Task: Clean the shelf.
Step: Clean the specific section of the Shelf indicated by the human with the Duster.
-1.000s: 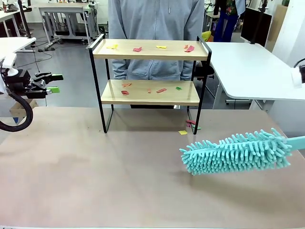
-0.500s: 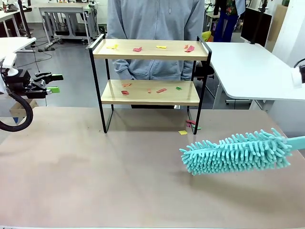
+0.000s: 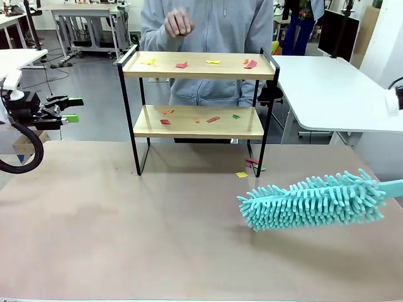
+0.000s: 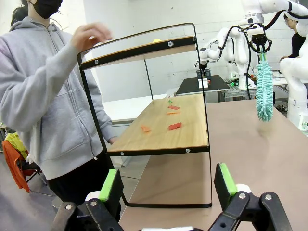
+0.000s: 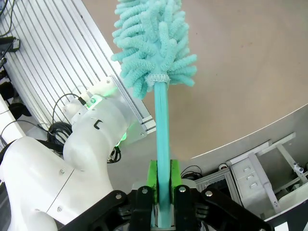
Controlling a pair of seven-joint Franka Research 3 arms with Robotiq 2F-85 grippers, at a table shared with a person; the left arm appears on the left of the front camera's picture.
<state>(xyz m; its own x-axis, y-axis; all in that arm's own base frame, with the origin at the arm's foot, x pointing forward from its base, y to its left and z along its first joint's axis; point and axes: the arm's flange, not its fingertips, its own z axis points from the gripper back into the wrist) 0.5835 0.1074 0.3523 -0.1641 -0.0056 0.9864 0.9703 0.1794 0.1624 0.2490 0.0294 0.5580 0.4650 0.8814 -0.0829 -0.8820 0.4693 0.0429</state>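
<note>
The shelf point(image 3: 230, 70) stands at the table's far middle, with small coloured paper scraps point(image 3: 181, 65) on both wooden boards. The teal duster point(image 3: 312, 201) hovers low over the table to the right, in front of the shelf. My right gripper point(image 5: 162, 175) is shut on the duster's handle point(image 5: 161, 125). At the far left, beside the shelf point(image 4: 159, 127), my left gripper point(image 3: 74, 109) is open with nothing between its fingers. From that side the duster point(image 4: 263, 89) hangs beyond the shelf. A person's hand point(image 3: 179, 24) is raised above the top board.
The person stands right behind the shelf. A few scraps point(image 3: 242, 174) lie on the brown table point(image 3: 126, 220) by the shelf's right leg. A white table point(image 3: 334, 94) adjoins at the right.
The person's hand has come up above the top board's left part. Both arms and the duster have stayed put.
</note>
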